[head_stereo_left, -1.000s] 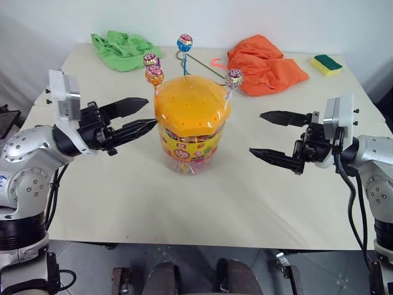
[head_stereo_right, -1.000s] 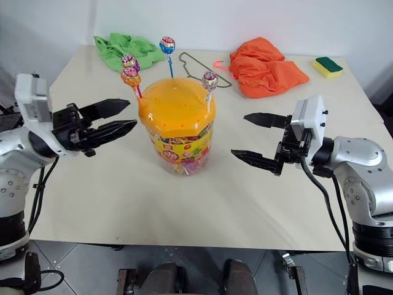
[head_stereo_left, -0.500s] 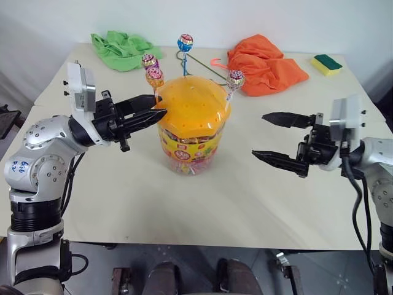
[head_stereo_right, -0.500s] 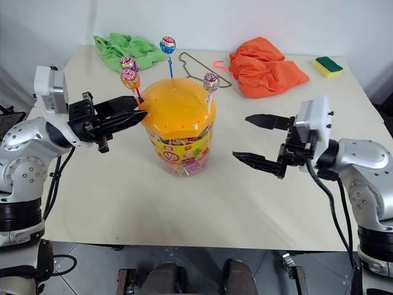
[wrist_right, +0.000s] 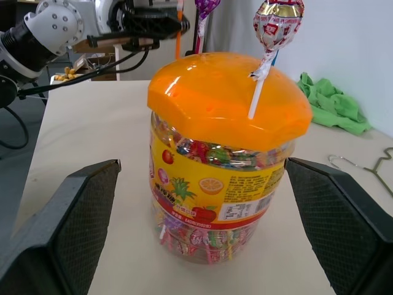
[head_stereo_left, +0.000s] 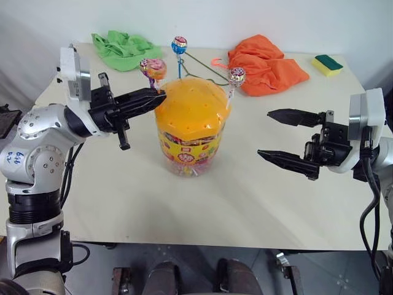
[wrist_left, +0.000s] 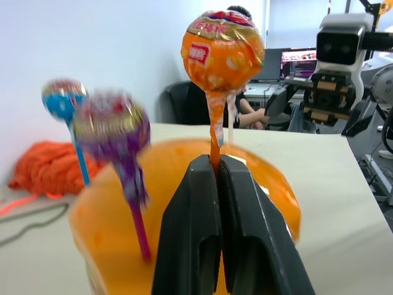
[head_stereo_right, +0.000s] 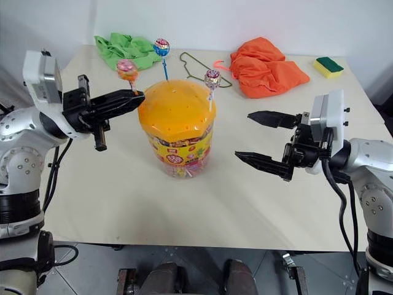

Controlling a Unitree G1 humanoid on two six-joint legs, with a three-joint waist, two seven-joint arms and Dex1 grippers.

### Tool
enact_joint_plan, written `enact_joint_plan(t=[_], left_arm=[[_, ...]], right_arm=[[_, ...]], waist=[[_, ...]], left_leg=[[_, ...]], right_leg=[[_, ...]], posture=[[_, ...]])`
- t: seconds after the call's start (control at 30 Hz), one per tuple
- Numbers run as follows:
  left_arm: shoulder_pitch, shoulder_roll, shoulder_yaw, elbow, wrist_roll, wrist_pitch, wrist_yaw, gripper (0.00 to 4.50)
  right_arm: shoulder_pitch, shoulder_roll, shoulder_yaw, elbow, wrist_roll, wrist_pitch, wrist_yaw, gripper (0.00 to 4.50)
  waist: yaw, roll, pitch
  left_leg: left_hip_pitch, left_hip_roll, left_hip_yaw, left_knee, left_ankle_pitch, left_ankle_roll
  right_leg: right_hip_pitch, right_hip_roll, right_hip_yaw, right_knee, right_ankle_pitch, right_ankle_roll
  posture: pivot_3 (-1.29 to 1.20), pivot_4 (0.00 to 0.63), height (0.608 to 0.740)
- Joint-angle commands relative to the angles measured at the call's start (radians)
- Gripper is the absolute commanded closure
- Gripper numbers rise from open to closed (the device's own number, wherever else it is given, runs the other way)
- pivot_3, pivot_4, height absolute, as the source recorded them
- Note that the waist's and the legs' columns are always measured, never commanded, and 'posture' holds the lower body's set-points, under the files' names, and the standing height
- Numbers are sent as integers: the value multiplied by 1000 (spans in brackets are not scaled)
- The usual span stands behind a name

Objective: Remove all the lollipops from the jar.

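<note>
Pinching the orange lollipop [wrist_left: 222, 51] by its stick, our left tool [wrist_left: 216, 184] is clamped tight above the jar [head_stereo_left: 189, 132] mid-bench (head left free to lift out); our right tool [head_stereo_left: 284, 137] waits wide, empty.

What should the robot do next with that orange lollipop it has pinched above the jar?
Probably lift it straight up: the left gripper is shut on the orange lollipop's stick just above the jar's domed orange lid, so the stick likely needs drawing out.
</note>
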Motion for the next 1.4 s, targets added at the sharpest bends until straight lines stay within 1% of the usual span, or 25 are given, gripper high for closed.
enact_joint_plan(t=[0.03,0.13,0.23,0.37,0.43,0.53,0.6,0.67,0.77,0.87,0.9,0.93,1.0,1.07,1.17,1.27,1.37,1.4], left_arm=[[-84,16,44,-19,-25,-1,27,4467],[-133,4,70,-35,-64,14,57,4467],[-165,14,109,-80,-112,56,127,4467],[-184,69,183,-103,-123,97,232,4467],[-180,106,216,-95,-103,108,283,4467],[-126,163,252,-70,-19,60,303,4467],[-29,213,266,-67,48,73,323,4467],[79,240,279,-45,137,68,373,4467],[146,251,278,-3,215,37,414,4467],[256,272,256,66,338,3,443,4467],[284,274,252,74,359,1,445,4467],[321,254,257,66,361,-10,441,4467],[370,208,267,45,346,28,460,4467],[389,187,265,47,350,64,485,4467],[420,202,204,75,420,212,560,4467],[421,210,157,78,459,279,582,4467],[380,208,126,81,467,365,597,3768],[372,209,120,82,465,387,593,3467]], right_arm=[[-25,-16,-16,8,-8,-27,5,0],[-33,-13,-11,20,-16,-34,13,0],[-43,-14,0,38,-24,-43,28,0],[-63,-9,13,61,-32,-46,44,0],[-69,-6,20,73,-36,-49,55,0],[-80,-3,34,94,-41,-53,74,0],[-82,-6,40,106,-31,-49,99,0],[-76,-17,38,119,-17,-43,137,0],[-75,-20,35,132,-14,-37,160,0],[-86,13,0,140,75,17,129,0],[-90,25,-10,142,100,30,113,0],[-79,19,-8,142,91,24,124,0],[-63,16,0,135,70,11,131,0],[-62,24,5,129,64,8,119,0],[-61,36,16,120,53,5,99,0],[-58,40,18,117,46,4,94,0],[-59,40,18,122,35,-2,92,0],[-59,41,18,124,32,-4,92,0]], waist=[[0,0,0],[-2,0,0],[-3,0,0],[-4,0,0],[-5,0,0],[-6,0,0],[-6,1,0],[-6,1,-1],[1,-2,1],[0,-3,0],[-1,-3,0],[-2,-3,1],[0,-3,1],[1,-3,1],[0,-3,0],[-2,-3,0],[1,-3,0],[1,-3,0]], left_leg=[[0,0,0,0,0,0],[0,0,0,0,0,0],[0,0,0,0,0,0],[0,0,-1,0,0,0],[0,0,-1,0,0,0],[1,0,-1,0,0,0],[1,0,0,0,0,0],[1,0,0,-1,0,0],[0,0,0,0,0,0],[0,0,0,0,0,0],[0,0,0,0,0,0],[1,0,1,0,0,0],[0,0,1,-1,0,0],[0,0,1,-1,0,0],[0,0,1,0,0,0],[0,0,1,-1,0,0],[0,0,1,-1,0,0],[0,0,1,-1,0,0]], right_leg=[[0,0,0,0,0,0],[0,0,0,0,0,0],[0,0,0,0,0,0],[0,0,0,0,0,0],[0,0,0,0,0,0],[0,0,0,0,0,0],[0,0,0,0,0,0],[0,0,0,0,0,0],[0,0,0,0,0,0],[0,0,0,0,0,0],[0,0,0,0,0,1],[0,0,0,0,0,1],[-1,0,0,0,0,0],[-1,0,0,0,0,0],[-1,0,0,0,0,1],[-1,0,1,0,0,1],[-1,0,1,0,0,1],[-1,0,1,0,0,1]], posture=[[0,150,740],[0,150,740],[0,150,740],[0,150,740],[0,150,740],[0,150,740],[0,150,740],[0,150,740],[0,150,740],[0,150,740],[0,150,740],[0,150,740],[0,150,740],[0,150,740],[0,150,740],[0,150,740],[0,150,740],[0,150,740]])
